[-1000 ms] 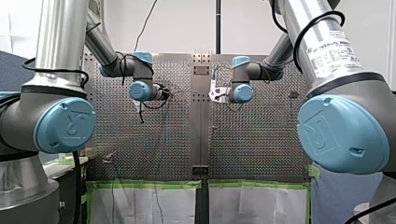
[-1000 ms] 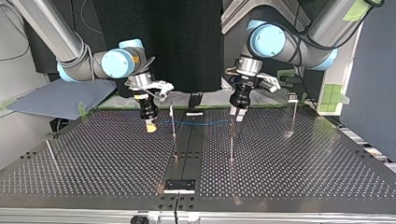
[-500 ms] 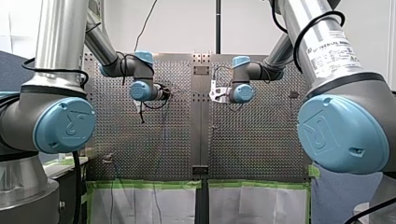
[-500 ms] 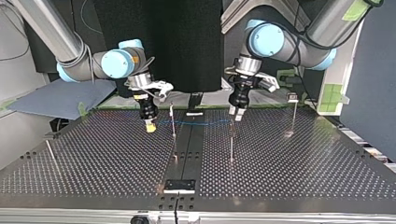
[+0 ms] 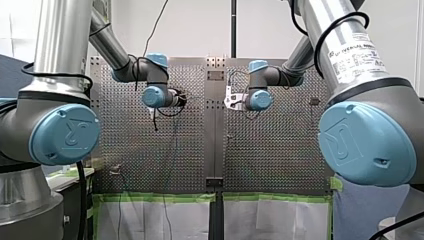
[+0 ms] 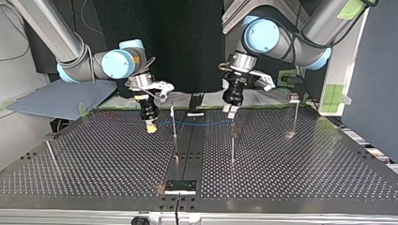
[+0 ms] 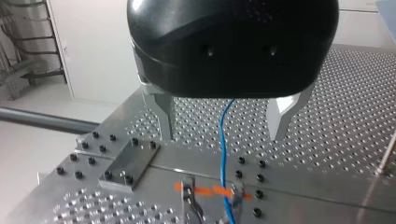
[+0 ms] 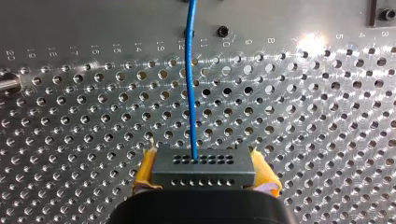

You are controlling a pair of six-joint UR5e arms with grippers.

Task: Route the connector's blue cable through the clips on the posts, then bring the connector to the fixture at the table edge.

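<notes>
My right hand (image 6: 150, 125) is clamped by its yellow pads (image 8: 145, 170) on the grey connector (image 8: 203, 165), low over the perforated desk (image 6: 291, 168) at the top view's left. The blue cable (image 8: 190, 79) leaves the connector's face and stretches across the desk's middle, past a thin post (image 6: 174, 123), to my left hand (image 7: 222, 136). Its metal fingers (image 7: 163, 114) stand apart, the cable hanging between them, touching neither, down to an orange-marked clip (image 7: 236, 192); whether it sits in the clip I cannot tell. The fixture (image 6: 180, 186) lies at the desk's near edge, well apart from the connector
</notes>
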